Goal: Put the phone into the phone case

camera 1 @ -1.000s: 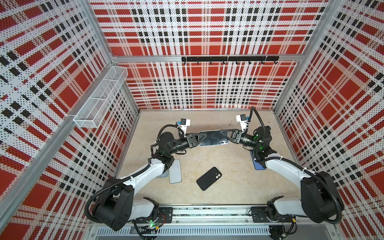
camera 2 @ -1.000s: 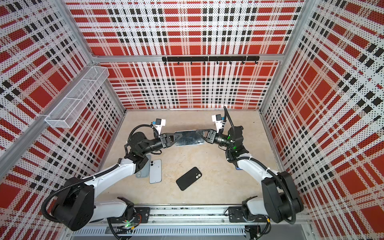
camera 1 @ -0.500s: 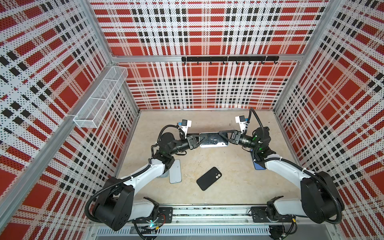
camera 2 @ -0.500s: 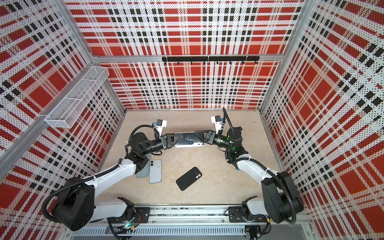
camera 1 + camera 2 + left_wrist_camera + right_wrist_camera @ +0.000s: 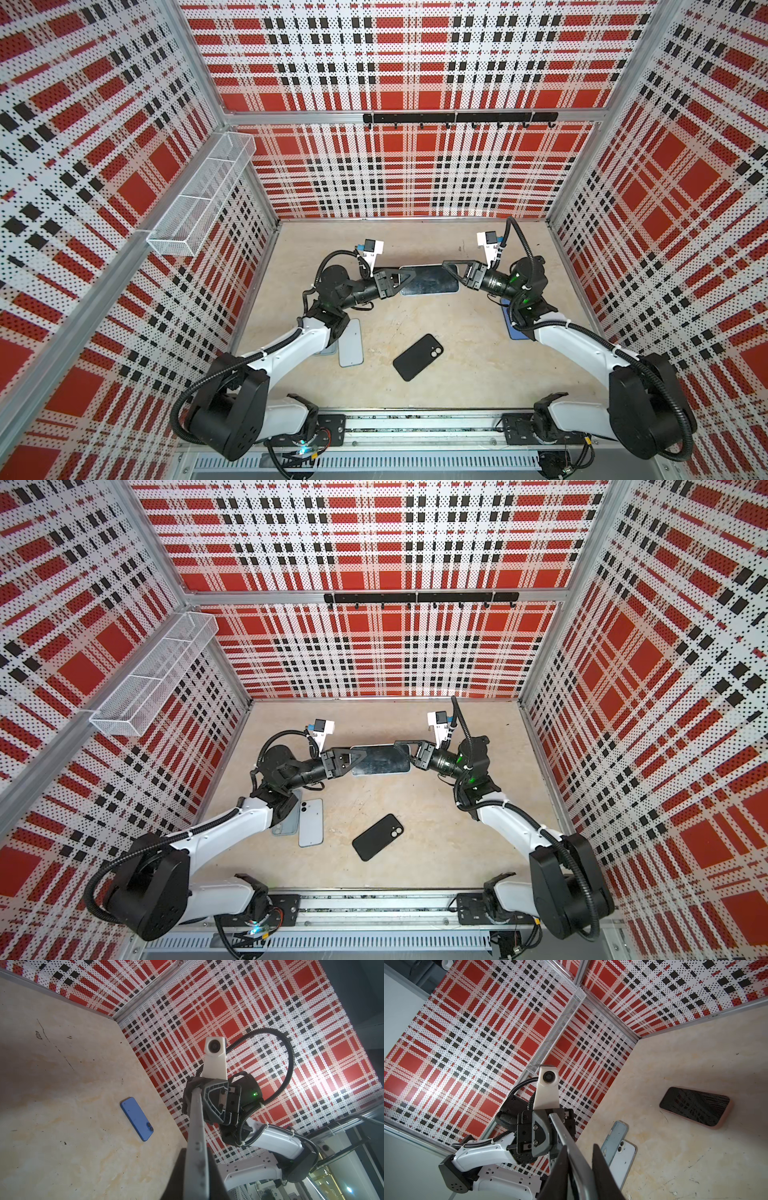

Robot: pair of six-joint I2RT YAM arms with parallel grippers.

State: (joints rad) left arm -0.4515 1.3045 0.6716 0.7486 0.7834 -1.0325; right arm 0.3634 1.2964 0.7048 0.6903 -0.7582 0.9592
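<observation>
A phone (image 5: 428,280) with a dark glossy face and a pale grey rim hangs level above the table, between both arms. My left gripper (image 5: 405,276) is shut on its left end and my right gripper (image 5: 451,270) is part shut around its right end. Each wrist view shows the phone edge-on (image 5: 196,1147) (image 5: 571,1147), running from my own fingers to the other gripper. I cannot tell whether the rim is the phone case. A pale blue case (image 5: 286,820) lies on the table, partly under the left arm.
A light blue phone (image 5: 311,823) lies back up beside that case. A black phone-shaped item (image 5: 417,357) lies at the table's front middle. A blue phone (image 5: 137,1119) lies by the right wall, under the right arm. A wire basket (image 5: 199,199) hangs on the left wall.
The held phone showed about as wide half a second ago; its dark face still points up. Both arms have stayed almost where they were.
</observation>
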